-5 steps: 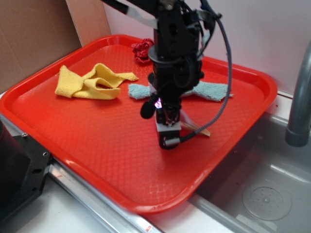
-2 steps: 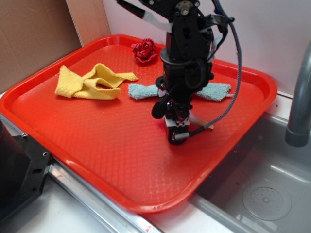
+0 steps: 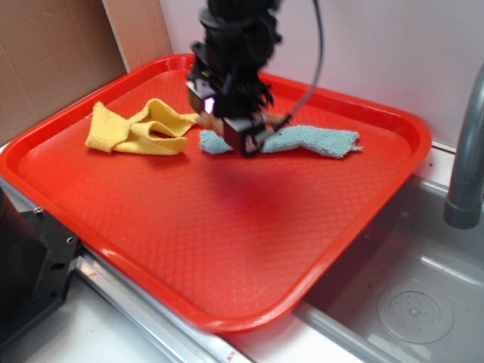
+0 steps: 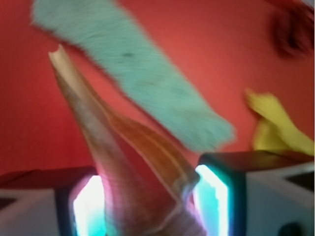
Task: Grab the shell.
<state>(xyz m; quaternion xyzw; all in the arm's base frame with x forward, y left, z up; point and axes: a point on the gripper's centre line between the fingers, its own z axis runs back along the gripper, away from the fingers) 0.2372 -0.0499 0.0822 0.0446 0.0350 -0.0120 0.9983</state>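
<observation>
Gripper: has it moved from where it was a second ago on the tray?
Yes. The gripper, shut on the shell, has lifted and swung toward the tray's far-left, now over the blue cloth's left end.

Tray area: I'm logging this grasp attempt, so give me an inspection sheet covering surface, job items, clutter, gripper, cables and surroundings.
Surface: red tray, textured, front part bare.
Job's things: shell between the gripper's fingers, tail pointing out; in the exterior view it appears raised off the tray.
Clutter: blue cloth and yellow cloth lying on the tray; a dark red thing shows blurred in the wrist view.
Grippers: gripper shut on the shell, above the blue cloth's left end.
Cables: black cable looping from the arm.
Surroundings: steel sink and grey faucet pipe at right, cardboard at left.
</observation>
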